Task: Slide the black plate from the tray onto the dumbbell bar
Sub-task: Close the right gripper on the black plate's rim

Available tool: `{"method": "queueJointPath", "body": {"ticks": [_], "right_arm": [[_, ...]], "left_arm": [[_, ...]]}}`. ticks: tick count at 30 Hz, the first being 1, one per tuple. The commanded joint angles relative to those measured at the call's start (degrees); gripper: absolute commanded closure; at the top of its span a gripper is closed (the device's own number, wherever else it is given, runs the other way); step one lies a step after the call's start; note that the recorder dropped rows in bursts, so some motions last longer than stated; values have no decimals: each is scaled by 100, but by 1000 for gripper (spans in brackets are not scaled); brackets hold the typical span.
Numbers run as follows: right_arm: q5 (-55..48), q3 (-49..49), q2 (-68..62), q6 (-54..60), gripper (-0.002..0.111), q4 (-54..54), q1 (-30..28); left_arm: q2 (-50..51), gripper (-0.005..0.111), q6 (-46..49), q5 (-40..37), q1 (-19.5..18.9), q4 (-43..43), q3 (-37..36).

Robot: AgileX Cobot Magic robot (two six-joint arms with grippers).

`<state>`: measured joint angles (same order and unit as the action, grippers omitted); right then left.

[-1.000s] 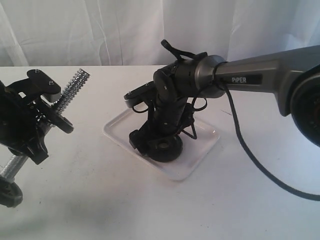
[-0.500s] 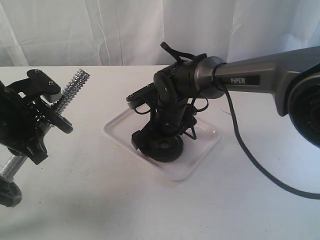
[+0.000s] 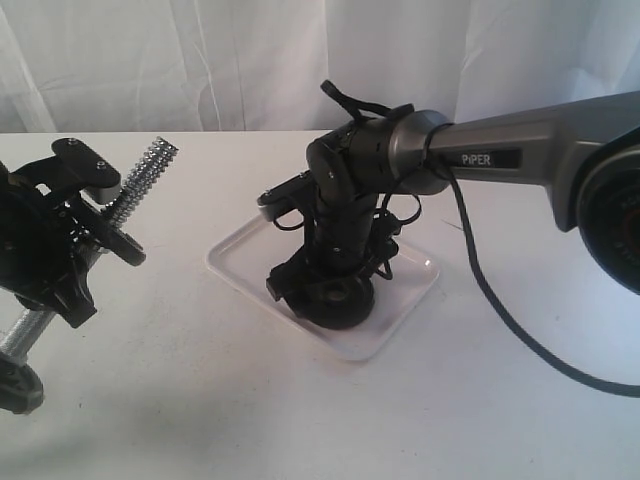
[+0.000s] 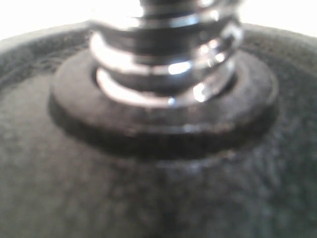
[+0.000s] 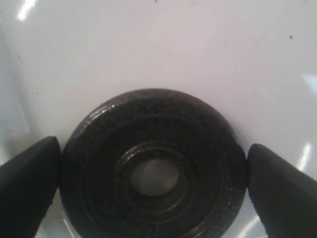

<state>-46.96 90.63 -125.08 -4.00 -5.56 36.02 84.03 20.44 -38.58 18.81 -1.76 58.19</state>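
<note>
I see my right gripper (image 5: 153, 158) pinching the black plate (image 5: 198, 129) between its fingers, tray (image 3: 235, 265) beneath them, left gripper (image 3: 85, 228) clamped around the tilted dumbbell bar (image 3: 150, 165)

White "PiPER" label (image 3: 482, 159) on a dark strip along the grey right arm (image 3: 545, 135), upper right of the exterior view. No other readable text in any view.

Black plate (image 5: 198, 163), translucent-white tray (image 3: 400, 300), chrome dumbbell bar (image 3: 150, 165).
</note>
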Motion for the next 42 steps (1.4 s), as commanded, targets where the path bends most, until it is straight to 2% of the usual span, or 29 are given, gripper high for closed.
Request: {"method": "queueJointPath", "body": {"ticks": [1, 4, 28, 36, 39, 42], "right_arm": [[-414, -43, -69, -12, 27, -49, 19], [-452, -43, -69, 67, 18, -49, 19], [-2281, -43, -469, 262, 18, 66, 19], [-2301, -43, -469, 400, 18, 66, 19], [-2301, -43, -469, 400, 26, 66, 19], [-2283, -43, -469, 333, 47, 66, 19]], "left_arm": [[-366, 107, -31, 163, -11, -26, 175], [-366, 107, -31, 163, -11, -26, 175], [-366, 107, -16, 175, -11, -26, 175], [-366, 107, -16, 208, -11, -26, 175], [-366, 107, -16, 231, -11, -26, 175], [-366, 107, -16, 253, -11, -26, 175]]}}
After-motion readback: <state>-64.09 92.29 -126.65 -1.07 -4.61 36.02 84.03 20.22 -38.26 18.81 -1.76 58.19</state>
